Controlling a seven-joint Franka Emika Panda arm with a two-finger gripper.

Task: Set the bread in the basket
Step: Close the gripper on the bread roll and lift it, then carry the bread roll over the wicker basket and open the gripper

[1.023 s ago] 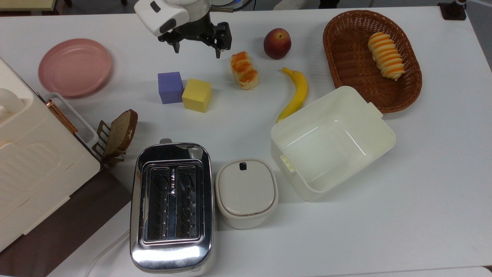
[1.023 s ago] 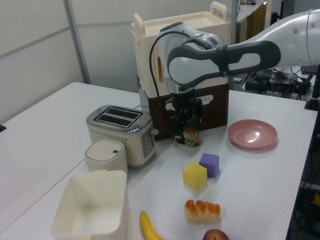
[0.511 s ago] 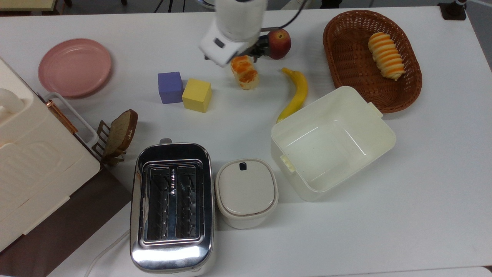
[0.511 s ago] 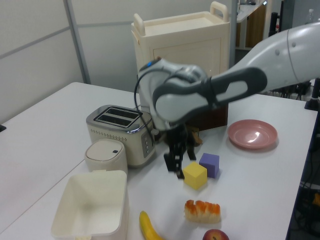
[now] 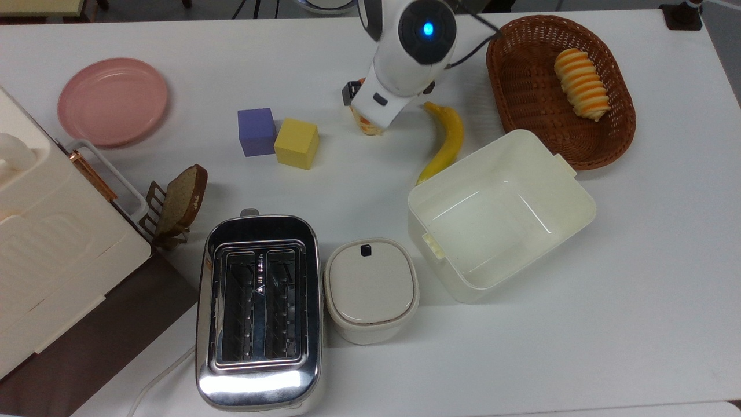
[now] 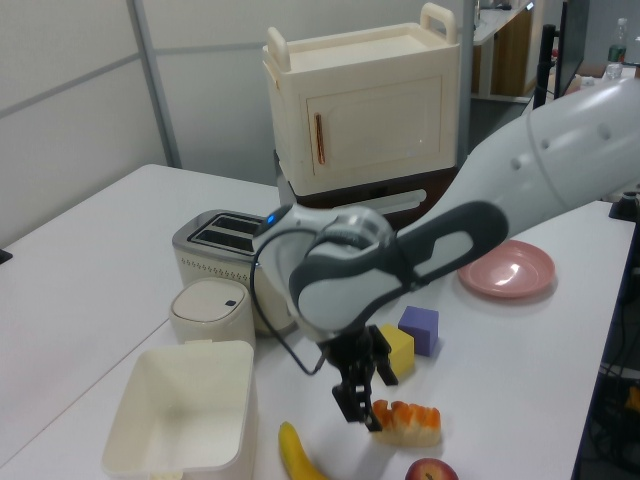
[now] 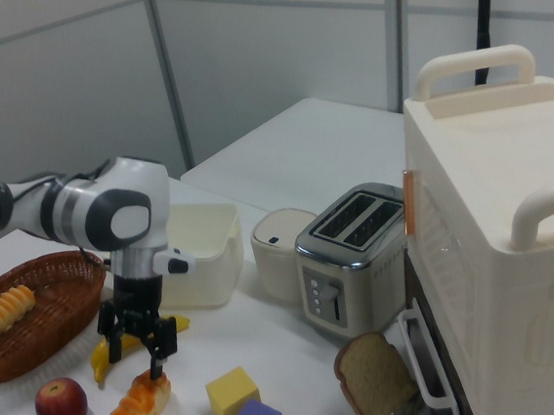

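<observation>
Under the arm (image 5: 405, 58), half-hidden bread (image 5: 366, 124).

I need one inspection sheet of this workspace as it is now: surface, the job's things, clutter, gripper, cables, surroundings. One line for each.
Surface: white table, dry, no spills seen.
Job's things: small oblong glazed bun lies on the table, outside the oval brown wicker basket; the basket holds an orange-and-cream striped spiral roll.
Clutter: yellow banana, red peach, yellow cube, purple cube, pink plate, cream plastic tub, lidded cream pot, chrome toaster, brown toast slice in a rack.
Gripper: gripper open, fingers pointing down just above the bun.
Cables: black cable on the arm; white cord by the toaster.
Surroundings: cream cabinet, grey wall panels.
</observation>
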